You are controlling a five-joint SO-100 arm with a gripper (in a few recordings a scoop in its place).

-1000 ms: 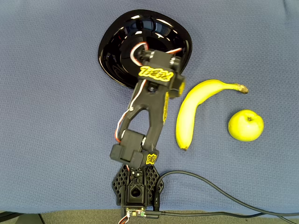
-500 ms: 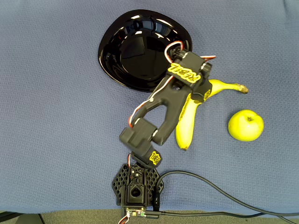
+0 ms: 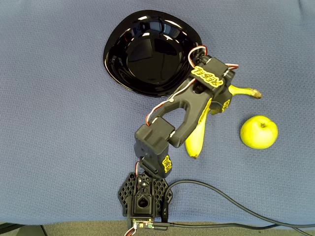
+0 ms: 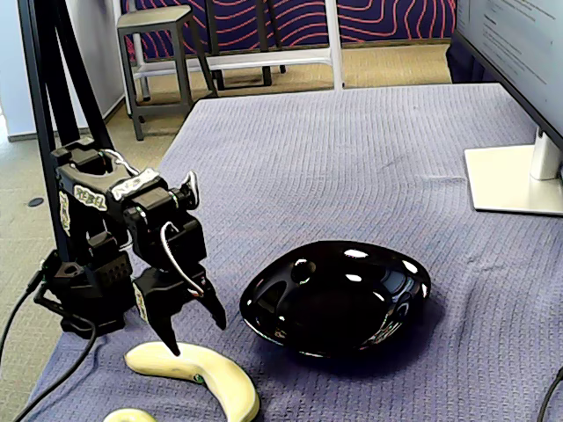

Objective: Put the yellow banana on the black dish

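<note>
lying nearest in the fixed view, the yellow banana [image 4: 198,370] rests flat on the blue cloth [image 4: 352,149] of the bench, curved, with a small dark sticker on its side. a bit of the apple [image 4: 128,415] peeks at the bottom edge beside it. just above the banana hangs the gripper [image 4: 193,330], fingers [image 4: 164,332] about half open, one tip either side over the banana's middle, pointing down; can't tell if they touch it. nothing is held. black arm [image 4: 114,255] stands behind at the left, yellow lettering on it, red and white wires looping.

overhead view: arm [image 3: 182,110] reaches from its base [image 3: 142,196] at the bottom edge up to the right, covering the banana's [image 3: 196,140] middle; its lower end and brown stem tip stick out on each side. apple [image 3: 259,132] sits right of the banana, near but apart. black cable [image 3: 231,204] runs off to the right from the base.

further back, the black dish [image 4: 339,299] sits empty on the cloth, glossy, just beside the banana but apart; in the overhead view the black dish [image 3: 147,54] is up left of the arm's head. beyond, a monitor foot [image 4: 515,180] stands at the right, and stools [image 4: 158,53] stand on the floor past the bench.
</note>
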